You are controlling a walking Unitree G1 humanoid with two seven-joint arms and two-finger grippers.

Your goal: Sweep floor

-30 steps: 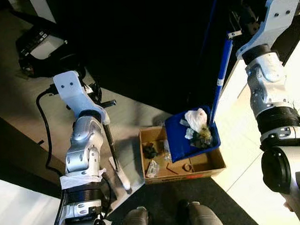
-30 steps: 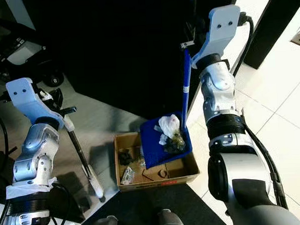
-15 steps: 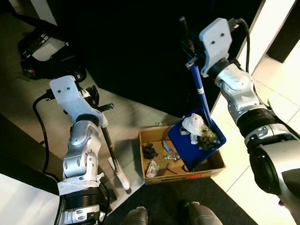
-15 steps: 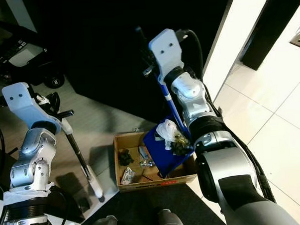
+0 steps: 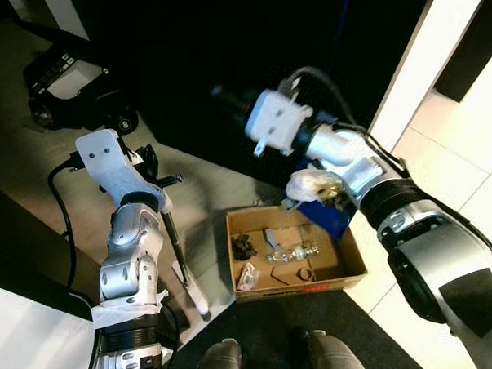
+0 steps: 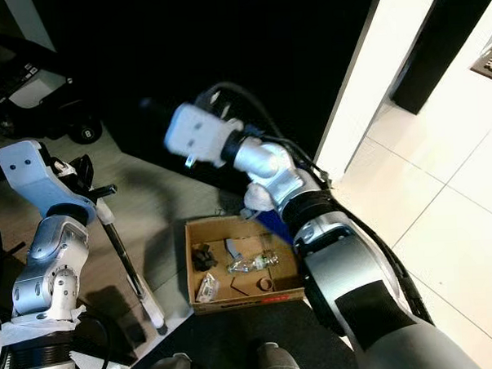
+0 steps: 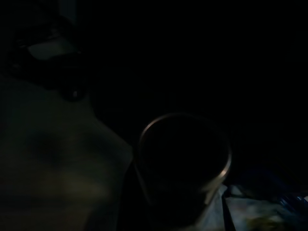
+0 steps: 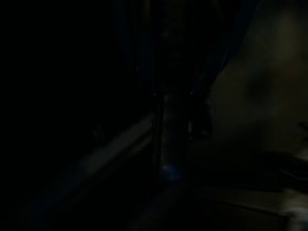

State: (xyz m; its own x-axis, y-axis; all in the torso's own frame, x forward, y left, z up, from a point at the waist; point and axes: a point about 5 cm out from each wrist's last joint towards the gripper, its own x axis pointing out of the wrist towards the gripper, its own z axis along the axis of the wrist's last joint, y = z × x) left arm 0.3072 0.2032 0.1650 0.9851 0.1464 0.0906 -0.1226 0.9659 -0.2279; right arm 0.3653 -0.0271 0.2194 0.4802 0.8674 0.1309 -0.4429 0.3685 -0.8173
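My right gripper (image 5: 230, 99) reaches far left into the dark, shut on the handle of the blue dustpan (image 5: 333, 217). The pan hangs steeply tipped over the back right corner of the open cardboard box (image 5: 347, 266). A crumpled white bag (image 5: 306, 184) and some dark litter sit at the pan's lip. Inside the box lie a clear bottle (image 5: 291, 252), a black lump (image 5: 245, 247) and scraps. My left gripper (image 5: 151, 172) is shut on the thin black broom stick (image 5: 177, 249), whose white end (image 5: 198, 297) rests on the floor left of the box.
A black wheeled device (image 5: 66, 78) stands at the far left. A dark mat (image 5: 260, 323) lies under my feet (image 5: 225, 357). A white wall edge (image 5: 420, 54) and pale tiled floor (image 5: 466, 183) are on the right. A black cable (image 5: 60, 225) hangs off the left arm.
My right arm swung left and down, tilting the dustpan handle over and tipping the pan above the box. A clear bottle and scraps now lie in the box. The left arm barely moved.
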